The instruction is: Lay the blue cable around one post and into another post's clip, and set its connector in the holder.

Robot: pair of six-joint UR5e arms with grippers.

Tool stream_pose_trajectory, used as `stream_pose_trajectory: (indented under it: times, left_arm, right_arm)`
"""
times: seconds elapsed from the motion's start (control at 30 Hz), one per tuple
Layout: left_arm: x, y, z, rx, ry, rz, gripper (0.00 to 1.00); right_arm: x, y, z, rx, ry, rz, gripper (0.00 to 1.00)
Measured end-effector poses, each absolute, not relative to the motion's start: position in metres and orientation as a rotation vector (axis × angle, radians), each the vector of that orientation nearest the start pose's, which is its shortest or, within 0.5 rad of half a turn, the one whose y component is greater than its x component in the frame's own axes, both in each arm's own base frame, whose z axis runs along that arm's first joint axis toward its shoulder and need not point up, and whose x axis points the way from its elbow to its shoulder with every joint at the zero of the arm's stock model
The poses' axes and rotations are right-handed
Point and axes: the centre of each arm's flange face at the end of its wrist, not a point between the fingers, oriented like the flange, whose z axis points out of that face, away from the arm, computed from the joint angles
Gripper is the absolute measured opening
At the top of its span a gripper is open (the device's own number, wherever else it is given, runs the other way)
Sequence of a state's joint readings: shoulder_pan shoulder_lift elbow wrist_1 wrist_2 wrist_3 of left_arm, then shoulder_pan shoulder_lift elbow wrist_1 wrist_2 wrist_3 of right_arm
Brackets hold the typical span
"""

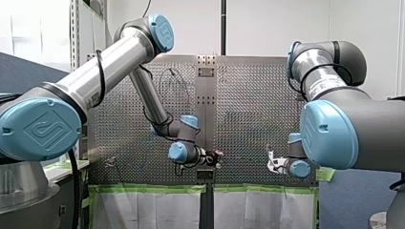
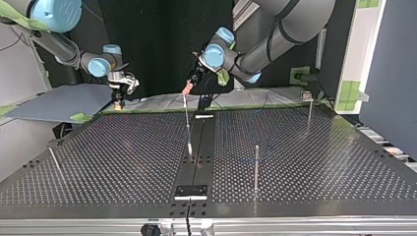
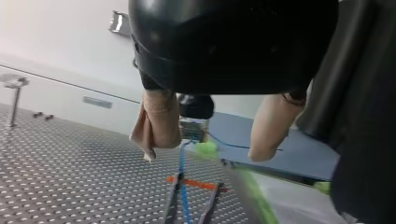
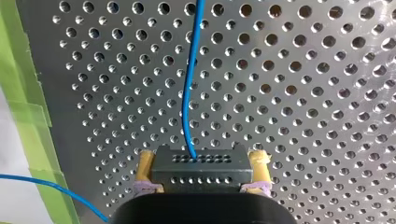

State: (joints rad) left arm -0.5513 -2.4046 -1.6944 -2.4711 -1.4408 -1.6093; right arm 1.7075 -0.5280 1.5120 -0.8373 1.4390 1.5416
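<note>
Over the perforated table (image 2: 123, 162), holds the connector (image 4: 201, 177) in the right gripper (image 4: 202, 162), yellow pads (image 4: 147, 163) pressed against both its ends, above the table's far corner at the top view's left. Trails the blue cable (image 4: 188, 93) from that connector out across the holes ahead of the gripper, and shows a second stretch of it beside the green tape (image 4: 28, 116). Carries nothing in the left gripper (image 3: 212, 140): beige fingers (image 3: 156, 126) spread wide, hanging above the dark centre strip (image 2: 207, 147) at the table's far edge, with a thin post standing on the strip below them. Counts as done, on this evidence, only the pick-up of the connector. Leaves nearly everything else: no cable seen around the tall post (image 2: 256, 167), none in the clip (image 2: 307, 95) atop the far post (image 2: 309, 113) at the top view's right, and nothing in the dark plate (image 2: 192, 191) at the near edge, probably the holder. Cannot tell from these views where the cable's other end lies. Calls next, most likely, for carrying the connector inward and draping the cable past a post before any clipping.
</note>
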Motion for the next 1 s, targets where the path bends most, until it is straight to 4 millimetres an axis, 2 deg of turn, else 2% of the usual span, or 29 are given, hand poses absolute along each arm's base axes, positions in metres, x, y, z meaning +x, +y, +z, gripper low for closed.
stream_pose_trajectory:
  times: [0.53,0.77,0.9,1.0]
  left_arm:
    - [0.420,-0.445,0.000,0.686,1.844,-0.430,1.00]
    - [0.411,-0.443,0.020,0.663,1.822,-0.398,1.00]
    - [0.412,-0.441,0.036,0.634,1.806,-0.371,1.00]
    - [0.412,-0.439,0.041,0.622,1.803,-0.352,1.00]
  right_arm:
    - [0.235,-0.641,-0.065,1.532,-1.154,1.310,0.19]
    - [0.235,-0.640,-0.067,1.533,-1.154,1.310,0.19]
    - [0.235,-0.640,-0.068,1.534,-1.154,1.311,0.19]
    - [0.235,-0.640,-0.069,1.535,-1.155,1.311,0.19]
